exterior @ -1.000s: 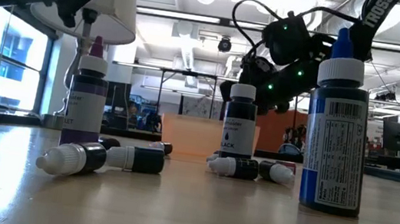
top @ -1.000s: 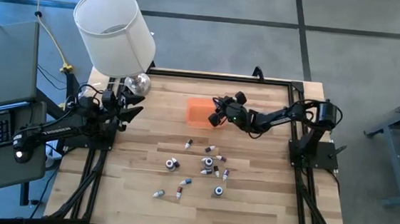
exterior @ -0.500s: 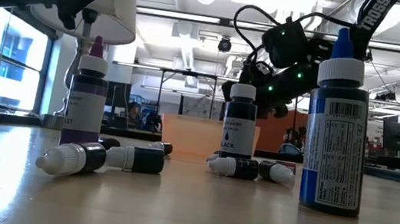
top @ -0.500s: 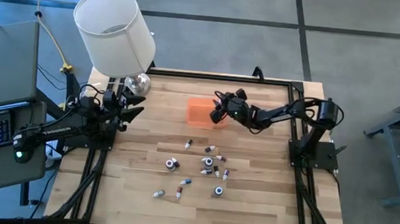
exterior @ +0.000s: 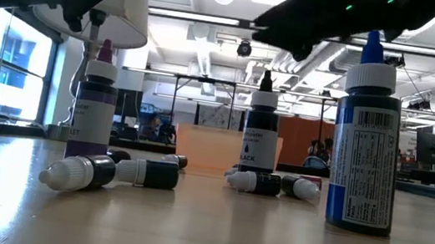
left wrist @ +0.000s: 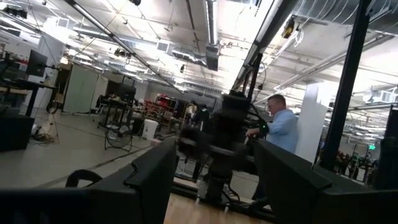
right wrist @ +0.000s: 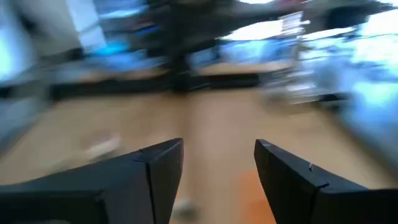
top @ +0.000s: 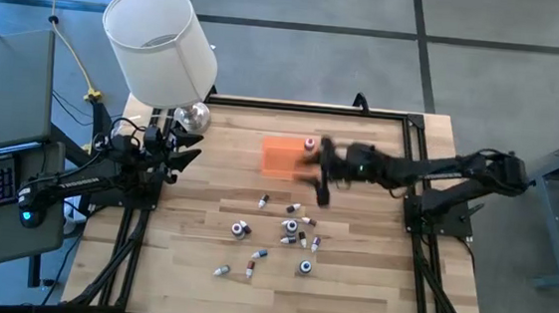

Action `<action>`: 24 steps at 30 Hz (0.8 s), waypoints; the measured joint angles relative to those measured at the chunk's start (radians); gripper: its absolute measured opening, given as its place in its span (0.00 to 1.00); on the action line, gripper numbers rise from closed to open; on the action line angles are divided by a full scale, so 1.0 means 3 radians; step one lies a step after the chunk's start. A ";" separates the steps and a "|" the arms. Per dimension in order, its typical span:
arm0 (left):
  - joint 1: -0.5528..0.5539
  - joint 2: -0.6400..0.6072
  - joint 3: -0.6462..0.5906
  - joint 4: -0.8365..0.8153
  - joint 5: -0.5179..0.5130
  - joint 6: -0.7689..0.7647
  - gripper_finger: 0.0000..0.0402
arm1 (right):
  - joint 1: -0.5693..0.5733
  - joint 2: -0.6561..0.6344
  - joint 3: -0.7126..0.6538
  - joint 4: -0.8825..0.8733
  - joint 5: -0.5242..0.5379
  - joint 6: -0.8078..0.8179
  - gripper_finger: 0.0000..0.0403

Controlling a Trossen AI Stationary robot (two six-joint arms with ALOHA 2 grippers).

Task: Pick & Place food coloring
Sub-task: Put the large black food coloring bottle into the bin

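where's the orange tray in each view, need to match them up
high view: orange tray at the table's far middle, just left of the right gripper.
low view: pale orange box in the centre background, behind the upright black bottle.
left wrist view: not in it.
right wrist view: an orange blur, probably it.
Shared landmark: the right arm.

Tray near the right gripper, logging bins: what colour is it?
Orange tray; clearest in the high view.
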 joint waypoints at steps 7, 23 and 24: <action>0.0000 0.0000 -0.0001 0.0000 0.0000 -0.0001 0.54 | 0.0720 0.0327 -0.0004 -0.0070 -0.0077 -0.0325 0.44; 0.0000 0.0000 -0.0001 -0.0001 0.0012 -0.0002 0.54 | 0.1020 0.1197 -0.0005 0.0518 0.0456 -0.0229 0.38; 0.0000 0.0000 -0.0001 -0.0001 0.0012 -0.0002 0.54 | 0.1021 0.1197 -0.0005 0.0504 0.0450 -0.0213 0.37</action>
